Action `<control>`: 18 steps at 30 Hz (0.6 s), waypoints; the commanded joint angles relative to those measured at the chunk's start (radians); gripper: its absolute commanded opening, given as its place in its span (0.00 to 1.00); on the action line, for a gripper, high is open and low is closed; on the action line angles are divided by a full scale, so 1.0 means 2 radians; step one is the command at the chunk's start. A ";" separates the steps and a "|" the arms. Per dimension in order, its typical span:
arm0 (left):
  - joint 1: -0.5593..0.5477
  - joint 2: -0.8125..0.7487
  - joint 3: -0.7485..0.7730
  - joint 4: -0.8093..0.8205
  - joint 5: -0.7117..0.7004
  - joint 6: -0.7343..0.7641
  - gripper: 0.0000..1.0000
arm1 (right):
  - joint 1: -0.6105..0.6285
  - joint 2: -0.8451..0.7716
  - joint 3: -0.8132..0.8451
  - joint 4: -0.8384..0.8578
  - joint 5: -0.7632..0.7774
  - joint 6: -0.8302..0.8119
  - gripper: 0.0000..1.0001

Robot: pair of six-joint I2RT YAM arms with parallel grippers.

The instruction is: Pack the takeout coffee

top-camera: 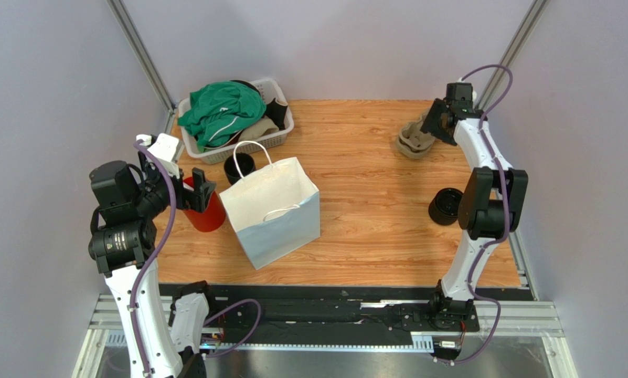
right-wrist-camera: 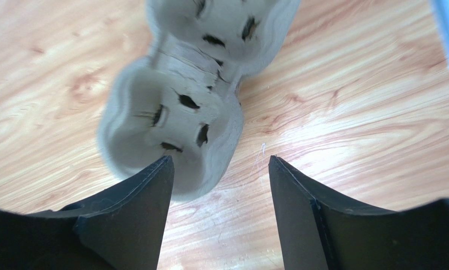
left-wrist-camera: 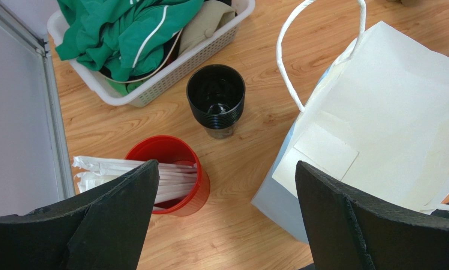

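Left gripper (left-wrist-camera: 226, 164): jaws fully apart, nothing held. It hovers at the table's (top-camera: 372, 181) 9 o'clock edge, over the red cup (left-wrist-camera: 170, 180). White wrapped straws (left-wrist-camera: 125, 171) lie in that cup, sticking out toward its 9 o'clock

Takeout coffee cup (top-camera: 239, 167): black, upright on the wood, untouched by either gripper. It sits at 11 o'clock of the white paper bag (top-camera: 271, 211), just beside the bag's handle loop, and at 1 o'clock of the red cup. It is near both and touching neither. From the left wrist view its top reads as an open dark mouth, so I can't confirm a lid from here

The bag is at table centre-left, with the red cup at its 9 o'clock. A white basket (top-camera: 214, 151) at the table's 11 o'clock corner is stuffed with a green garment (top-camera: 218, 110). The coffee cup is just off the basket's 6 o'clock wall

Right gripper (right-wrist-camera: 220, 160): released, jaws apart with bare wood between them. It is up at the table's 1 o'clock corner over a grey pulp cup carrier (right-wrist-camera: 176, 112). The carrier's near end overlaps the left-hand finger in the wrist view. It's blurred, so contact can't be told

A squat black round piece (top-camera: 446, 206) sits at the table's 3 o'clock edge by the right arm's elbow, well apart from the coffee cup
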 commanded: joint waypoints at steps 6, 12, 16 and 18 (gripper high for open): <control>0.005 -0.006 -0.006 0.016 0.015 -0.005 0.99 | 0.000 0.016 0.139 -0.066 -0.032 -0.172 0.64; 0.005 -0.013 -0.010 0.016 0.017 -0.004 0.99 | 0.000 0.162 0.364 -0.213 -0.068 -0.289 0.63; 0.007 -0.016 -0.012 0.016 0.017 -0.006 0.99 | 0.000 0.162 0.338 -0.181 -0.075 -0.337 0.63; 0.008 -0.016 -0.013 0.016 0.018 -0.006 0.99 | 0.000 0.158 0.320 -0.180 -0.088 -0.358 0.63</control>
